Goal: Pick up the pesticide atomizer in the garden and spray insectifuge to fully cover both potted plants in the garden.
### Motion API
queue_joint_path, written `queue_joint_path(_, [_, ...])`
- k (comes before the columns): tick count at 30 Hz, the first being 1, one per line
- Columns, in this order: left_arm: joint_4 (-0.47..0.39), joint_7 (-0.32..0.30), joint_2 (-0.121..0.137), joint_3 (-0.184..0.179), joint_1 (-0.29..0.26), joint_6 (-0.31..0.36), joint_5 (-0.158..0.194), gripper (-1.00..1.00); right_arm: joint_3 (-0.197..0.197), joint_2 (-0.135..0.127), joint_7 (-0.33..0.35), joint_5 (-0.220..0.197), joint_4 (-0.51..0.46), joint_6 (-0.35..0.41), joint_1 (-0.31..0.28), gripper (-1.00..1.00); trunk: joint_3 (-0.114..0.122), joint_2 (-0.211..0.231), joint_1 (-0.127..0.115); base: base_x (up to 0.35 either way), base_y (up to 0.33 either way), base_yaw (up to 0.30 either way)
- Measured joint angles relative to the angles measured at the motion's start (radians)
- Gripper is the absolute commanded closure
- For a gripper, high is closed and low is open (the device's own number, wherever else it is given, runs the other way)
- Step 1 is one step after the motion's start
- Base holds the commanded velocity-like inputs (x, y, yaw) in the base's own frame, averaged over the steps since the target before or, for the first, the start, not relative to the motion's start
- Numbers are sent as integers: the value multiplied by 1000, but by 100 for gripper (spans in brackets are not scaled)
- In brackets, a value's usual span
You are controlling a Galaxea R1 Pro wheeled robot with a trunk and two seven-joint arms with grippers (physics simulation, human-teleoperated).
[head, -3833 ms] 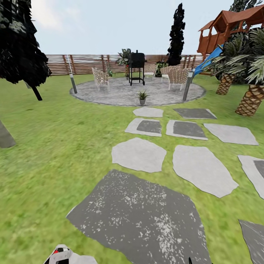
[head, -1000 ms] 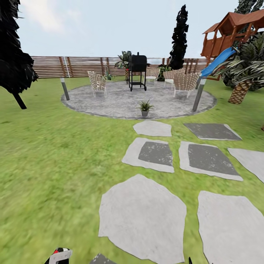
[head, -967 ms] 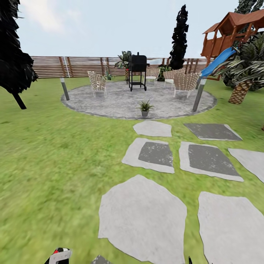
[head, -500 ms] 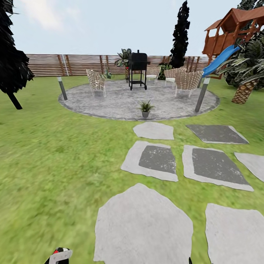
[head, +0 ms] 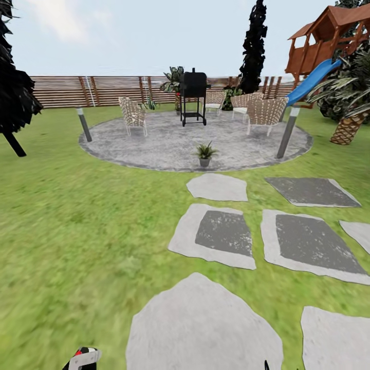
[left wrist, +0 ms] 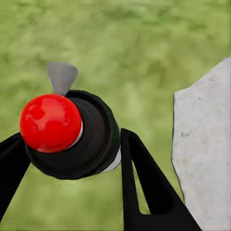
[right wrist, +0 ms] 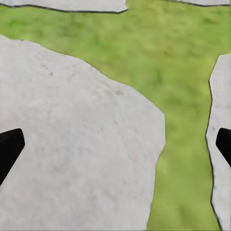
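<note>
My left gripper (left wrist: 72, 139) is shut on the pesticide atomizer (left wrist: 72, 132), seen end-on: a dark round body with a white band, a glossy red top and a grey nozzle piece. Its red and white top (head: 83, 357) peeks in at the bottom edge of the head view. My right gripper (right wrist: 115, 144) is open, nothing between its black fingertips (right wrist: 9, 147), and hangs over a pale stepping stone and grass. Far ahead, one small potted plant (head: 205, 152) in a grey pot stands at the near edge of the round grey paving (head: 154, 146). The garden lawn (head: 77, 221) lies between.
Stepping stones (head: 218, 236) lead to the paving. On it stand a black grill (head: 193, 97), wicker chairs (head: 132, 114) and two grey posts (head: 287, 133). A slat fence (head: 103, 90) runs behind. Palms (head: 349, 123) and a playhouse with a blue slide (head: 313, 77) are at right.
The camera has rolled forward: the stepping stones slid down the view and the paving with the potted plant looks nearer. Both grippers hold as before.
</note>
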Motion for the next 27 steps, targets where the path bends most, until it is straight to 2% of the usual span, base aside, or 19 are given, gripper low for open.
queue_joint_path(27, [0,0,0,0,0,-1,0,100,0,0,0,0,0,0,0,-100,0,0,0,337,-1,0])
